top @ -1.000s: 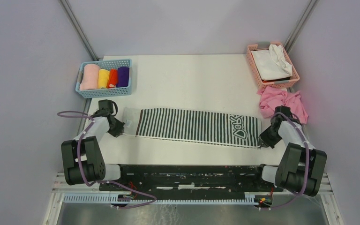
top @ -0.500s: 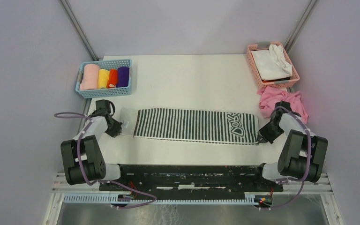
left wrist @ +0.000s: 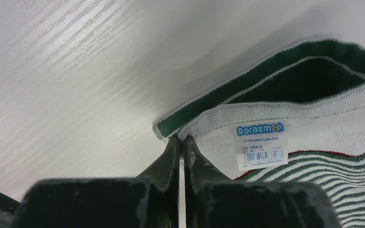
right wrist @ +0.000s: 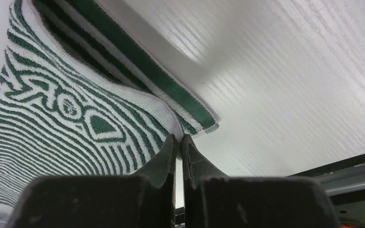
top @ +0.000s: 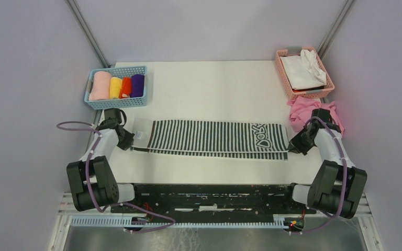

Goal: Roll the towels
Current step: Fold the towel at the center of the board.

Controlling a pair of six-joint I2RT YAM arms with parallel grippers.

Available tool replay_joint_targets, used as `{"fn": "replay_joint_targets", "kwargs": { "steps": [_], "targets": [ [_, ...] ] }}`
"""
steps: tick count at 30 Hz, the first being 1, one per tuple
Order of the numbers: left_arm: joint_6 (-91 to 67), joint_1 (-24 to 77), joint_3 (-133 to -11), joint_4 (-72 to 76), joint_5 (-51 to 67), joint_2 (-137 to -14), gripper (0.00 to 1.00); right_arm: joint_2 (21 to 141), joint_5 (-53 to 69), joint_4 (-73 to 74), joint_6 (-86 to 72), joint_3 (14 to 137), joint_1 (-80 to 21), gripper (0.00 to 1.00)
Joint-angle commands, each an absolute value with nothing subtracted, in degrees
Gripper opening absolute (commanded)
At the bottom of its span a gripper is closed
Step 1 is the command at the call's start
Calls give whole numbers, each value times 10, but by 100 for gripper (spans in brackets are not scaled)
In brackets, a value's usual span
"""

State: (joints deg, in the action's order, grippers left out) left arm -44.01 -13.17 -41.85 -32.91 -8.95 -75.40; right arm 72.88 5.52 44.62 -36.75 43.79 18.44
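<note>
Towel (top: 214,139), striped dark green and white, lay stretched left to right across the middle of the table (top: 214,89), unrolled, with its lettered end toward the right. Both wrist views showed it doubled lengthwise, one layer over another. Left gripper (left wrist: 180,142) was clamped on the white-hemmed corner just beside the sewn label (left wrist: 260,145). Right gripper (right wrist: 179,138) was pinched shut on the corner by the lettering. Judged: lengthwise fold in hand, rolling of this one not begun.

Purple cloth (top: 137,85) sat as a roll in the blue basket (top: 116,103) at far left, next to the other rolls (top: 114,87), pink, yellow and orange. That piece looked done.

Pink cloth (top: 316,115) lay in a loose heap near the right gripper, beside the pink basket (top: 306,94) holding a white cloth (top: 301,70).
</note>
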Motion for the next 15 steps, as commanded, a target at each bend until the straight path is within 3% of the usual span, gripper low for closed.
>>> {"fn": "replay_joint_targets", "kwargs": {
  "steps": [1,9,15],
  "targets": [
    [-413,-139,-439,-325,-126,-765,3,724,82,450,-357,422,186,9],
    [-415,-141,-441,-328,-144,-785,3,770,54,396,-363,351,186,10],
    [-413,-141,-436,-336,-148,-765,17,753,61,411,-348,368,186,28]
  ]
}}
